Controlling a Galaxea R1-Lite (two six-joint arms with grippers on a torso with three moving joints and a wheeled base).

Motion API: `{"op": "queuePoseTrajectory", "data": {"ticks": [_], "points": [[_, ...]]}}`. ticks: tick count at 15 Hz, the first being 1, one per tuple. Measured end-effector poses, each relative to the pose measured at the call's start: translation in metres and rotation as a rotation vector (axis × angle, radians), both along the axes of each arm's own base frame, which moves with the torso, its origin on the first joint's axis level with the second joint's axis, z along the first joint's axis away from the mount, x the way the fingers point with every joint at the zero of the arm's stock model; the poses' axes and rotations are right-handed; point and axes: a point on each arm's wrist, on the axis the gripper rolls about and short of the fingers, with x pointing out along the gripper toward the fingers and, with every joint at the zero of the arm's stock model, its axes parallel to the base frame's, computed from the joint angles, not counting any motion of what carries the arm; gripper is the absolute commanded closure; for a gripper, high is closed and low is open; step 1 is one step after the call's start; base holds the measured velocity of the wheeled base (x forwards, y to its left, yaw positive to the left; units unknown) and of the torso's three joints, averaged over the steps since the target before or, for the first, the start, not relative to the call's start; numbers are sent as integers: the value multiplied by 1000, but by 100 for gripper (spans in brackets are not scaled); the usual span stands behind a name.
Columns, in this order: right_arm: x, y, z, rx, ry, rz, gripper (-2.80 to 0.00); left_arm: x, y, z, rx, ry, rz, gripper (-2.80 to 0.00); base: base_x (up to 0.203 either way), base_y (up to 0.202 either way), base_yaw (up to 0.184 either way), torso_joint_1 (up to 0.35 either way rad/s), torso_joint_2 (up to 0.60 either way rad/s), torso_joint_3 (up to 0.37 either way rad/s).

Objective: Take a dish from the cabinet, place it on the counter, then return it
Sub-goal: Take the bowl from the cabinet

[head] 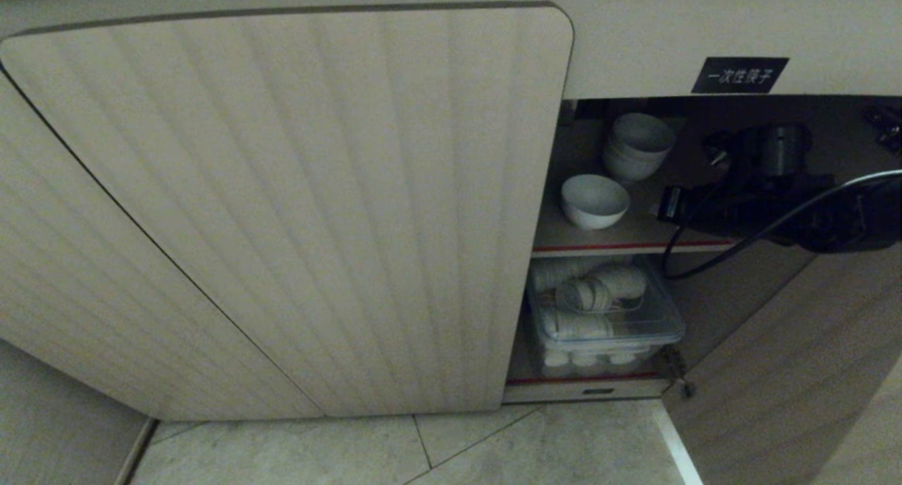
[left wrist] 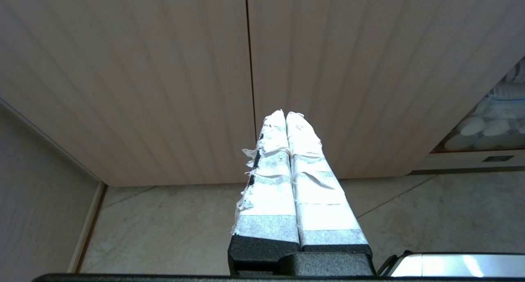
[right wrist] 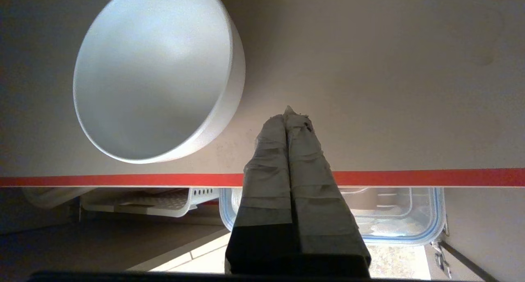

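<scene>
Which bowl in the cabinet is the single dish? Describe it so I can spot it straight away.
Look into the open right side of the cabinet, at the upper red-edged shelf. The dish stands near that shelf's front edge, left of the right gripper. Unlike the stack of bowls behind it, it stands alone.

The clear tub holds white cups or bowls in stacks lying on their sides

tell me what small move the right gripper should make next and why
Probably open its fingers. The right gripper is shut and empty above the red-edged shelf, beside the single white bowl and not touching it. Shut fingers can't take the rim, so opening likely comes before shifting toward the bowl.
</scene>
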Motion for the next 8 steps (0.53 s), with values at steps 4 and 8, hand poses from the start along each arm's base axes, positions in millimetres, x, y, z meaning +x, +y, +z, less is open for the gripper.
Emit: {"op": "queuePoseTrajectory", "data": {"ticks": [4, 8], "points": [[-2, -3, 0, -25, 14, 2, -280, 0, 0, 0, 0, 0, 0, 0, 0, 0, 0, 0, 0, 0], [-3, -5, 1, -25, 13, -2, -280, 0, 0, 0, 0, 0, 0, 0, 0, 0, 0, 0, 0, 0]]}}
